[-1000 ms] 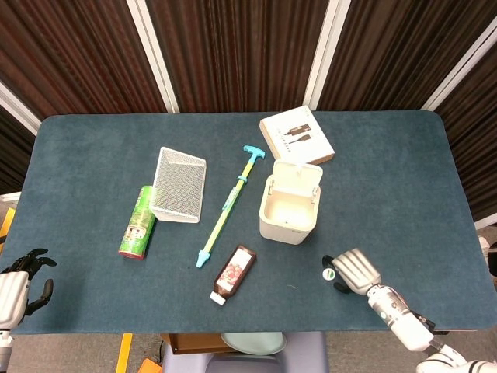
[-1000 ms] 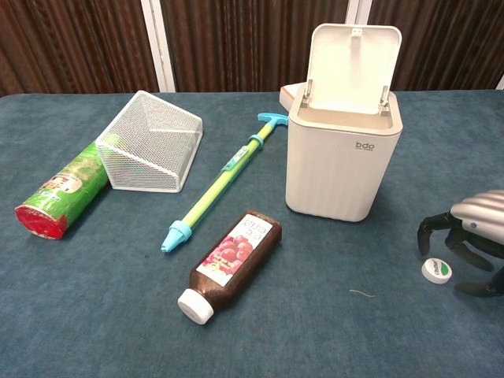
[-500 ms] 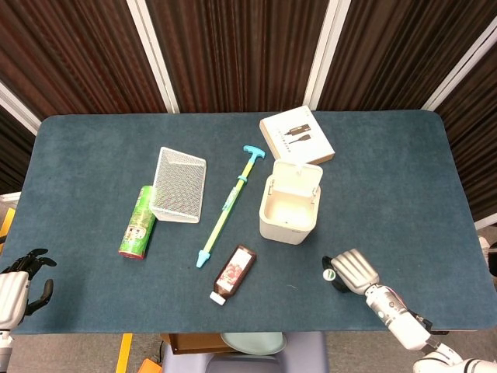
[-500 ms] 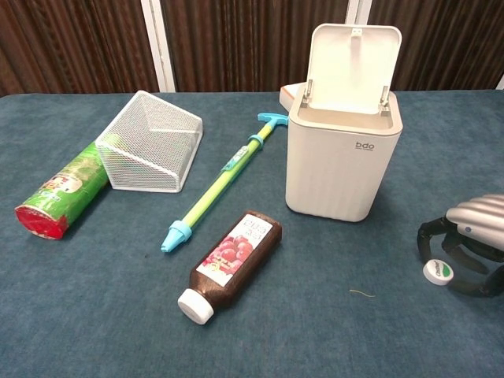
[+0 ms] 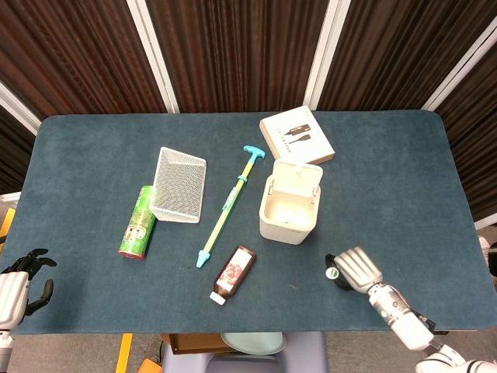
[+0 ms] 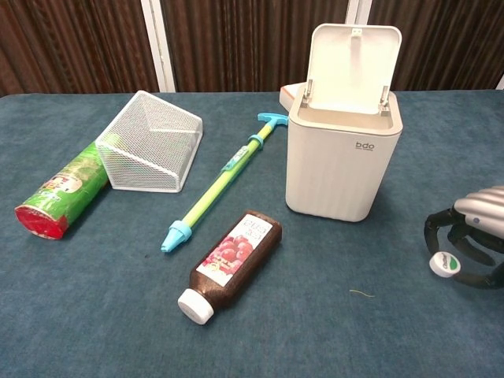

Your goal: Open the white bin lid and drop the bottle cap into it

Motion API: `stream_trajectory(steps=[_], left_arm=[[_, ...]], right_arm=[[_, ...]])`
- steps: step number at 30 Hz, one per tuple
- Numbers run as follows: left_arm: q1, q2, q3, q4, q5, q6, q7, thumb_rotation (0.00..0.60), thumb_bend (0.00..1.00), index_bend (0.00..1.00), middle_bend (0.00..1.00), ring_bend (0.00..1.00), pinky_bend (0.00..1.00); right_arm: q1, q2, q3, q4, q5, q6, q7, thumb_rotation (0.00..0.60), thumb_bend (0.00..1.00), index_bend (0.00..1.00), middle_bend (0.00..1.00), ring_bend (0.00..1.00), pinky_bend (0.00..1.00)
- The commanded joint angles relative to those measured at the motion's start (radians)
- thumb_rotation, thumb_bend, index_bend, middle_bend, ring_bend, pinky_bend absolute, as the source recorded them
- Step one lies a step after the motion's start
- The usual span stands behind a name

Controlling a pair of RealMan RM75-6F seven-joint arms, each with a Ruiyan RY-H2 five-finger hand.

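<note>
The white bin (image 5: 289, 221) (image 6: 342, 165) stands mid-table with its lid (image 5: 300, 176) (image 6: 351, 59) swung up and open. Its inside looks empty in the head view. To its right and nearer the front edge, my right hand (image 5: 357, 270) (image 6: 476, 236) curls its dark fingers around the small white-and-green bottle cap (image 5: 331, 273) (image 6: 443, 264). The cap sits tilted between the fingers, just above the cloth. My left hand (image 5: 17, 286) hangs off the table's front left corner, fingers apart and holding nothing.
A brown sauce bottle (image 5: 234, 273) (image 6: 232, 264) lies in front of the bin. A green-and-blue pump stick (image 5: 227, 203), a wire mesh basket (image 5: 180, 185) and a green can (image 5: 138, 221) lie to the left. A white box (image 5: 297, 136) sits behind the bin.
My right hand's fingers have closed around the cap. The cap has gone from lying flat to tilted and slightly raised, and has shifted a little right.
</note>
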Motion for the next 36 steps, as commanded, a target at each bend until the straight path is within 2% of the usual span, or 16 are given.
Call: stream_trajectory(steps=[1,8,16,22,29,33,36], left_arm=[[0.0,0.0,0.001,0.0,0.001,0.001,-0.001,0.6,0.5,0.38,0.21,0.27,0.43],[-0.001,-0.002,0.002,-0.001,0.003,-0.002,0.009,0.6,0.5,0.38,0.21,0.27,0.43],[-0.003,-0.004,0.002,0.0,-0.001,-0.005,0.016,0.6,0.5,0.38,0.21,0.27,0.43],[-0.002,-0.003,0.001,-0.002,-0.002,-0.003,0.02,0.6,0.5,0.38,0.21,0.27,0.43],[-0.001,0.0,-0.002,-0.002,-0.012,-0.004,0.02,0.6,0.5,0.38,0.21,0.27,0.43],[0.002,0.003,-0.004,-0.003,-0.017,0.0,0.016,0.6,0.5,0.38,0.21,0.27,0.43],[0.004,0.006,-0.005,-0.004,-0.017,0.004,0.011,0.6,0.5,0.38,0.21,0.27,0.43]], right_arm=[[-0.014,0.041,0.013,-0.045,-0.027,0.061,0.026,0.6,0.45,0.68,0.88,0.87,0.85],[-0.028,0.154,0.074,-0.187,-0.054,0.185,0.048,0.6,0.45,0.68,0.88,0.87,0.85],[0.024,0.224,0.19,-0.325,0.032,0.174,-0.004,0.6,0.45,0.67,0.88,0.87,0.85],[0.093,0.181,0.26,-0.346,0.123,0.121,-0.071,0.6,0.46,0.66,0.89,0.87,0.85],[0.193,0.058,0.326,-0.27,0.244,0.076,-0.213,0.6,0.49,0.66,0.89,0.87,0.85],[0.222,0.016,0.34,-0.258,0.299,0.062,-0.233,0.6,0.49,0.64,0.89,0.87,0.85],[0.229,0.012,0.327,-0.254,0.309,0.05,-0.235,0.6,0.49,0.57,0.89,0.87,0.85]])
